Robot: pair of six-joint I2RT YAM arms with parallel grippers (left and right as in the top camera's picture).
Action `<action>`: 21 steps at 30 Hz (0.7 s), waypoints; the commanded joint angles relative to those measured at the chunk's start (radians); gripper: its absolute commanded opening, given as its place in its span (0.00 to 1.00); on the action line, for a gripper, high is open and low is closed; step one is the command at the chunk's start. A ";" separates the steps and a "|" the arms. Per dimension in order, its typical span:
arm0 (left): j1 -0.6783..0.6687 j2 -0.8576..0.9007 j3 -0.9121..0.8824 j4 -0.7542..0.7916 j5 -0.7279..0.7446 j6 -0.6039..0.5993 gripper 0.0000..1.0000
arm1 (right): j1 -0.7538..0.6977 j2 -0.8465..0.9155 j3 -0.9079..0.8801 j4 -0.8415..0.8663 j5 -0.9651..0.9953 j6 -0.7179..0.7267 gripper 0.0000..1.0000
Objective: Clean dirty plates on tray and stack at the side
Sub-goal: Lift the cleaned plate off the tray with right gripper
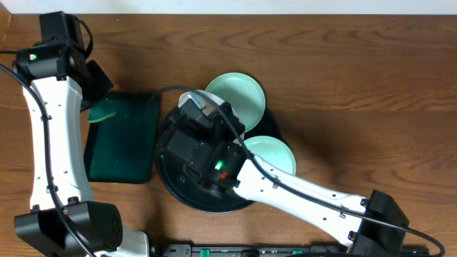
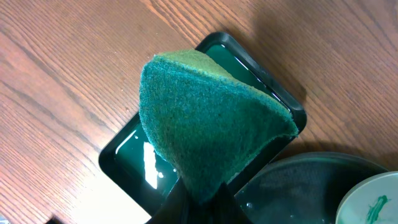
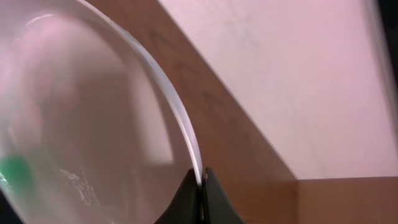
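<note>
Right end effector (image 3: 202, 186) fills the bottom of its own wrist view, fingers pressed together on the thin rim of the white plate (image 3: 93, 124). Plate is lifted and tipped up on edge above the black tray (image 1: 171, 189), near its far side. Teal smear (image 3: 13, 169) shows low on the inner face.

Handling, my judgement: plate is stiff, shallow, glossy, light. Rim pinch covers very little surface, so it may swivel or slip under scrubbing pressure, more so if wet. Probably chips if dropped. Rim is the only place to hold it.

Left end effector (image 2: 199, 199) pinches the lower corner of a green sponge (image 2: 205, 118): coarse, fibrous, soft enough to fold into a cone. It hangs over the small green tray (image 2: 283, 93), rectangular, rimmed, holding a shining film of liquid.

Two mint plates (image 1: 239, 96) (image 1: 275, 153) sit at the right side of the black tray, one far, one nearer. On the rim or just off it, cannot tell.

Desk (image 1: 357, 71) is brown wood grain.
</note>
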 commanded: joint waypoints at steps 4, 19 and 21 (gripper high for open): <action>-0.002 -0.002 0.009 -0.006 -0.005 0.009 0.07 | 0.049 -0.026 0.005 0.056 0.228 -0.030 0.01; -0.002 -0.002 0.007 -0.006 -0.005 0.008 0.07 | -0.008 -0.033 0.005 0.018 -0.259 0.048 0.01; -0.002 -0.002 0.007 -0.006 -0.005 0.008 0.07 | -0.030 -0.033 0.005 0.057 -0.211 0.014 0.01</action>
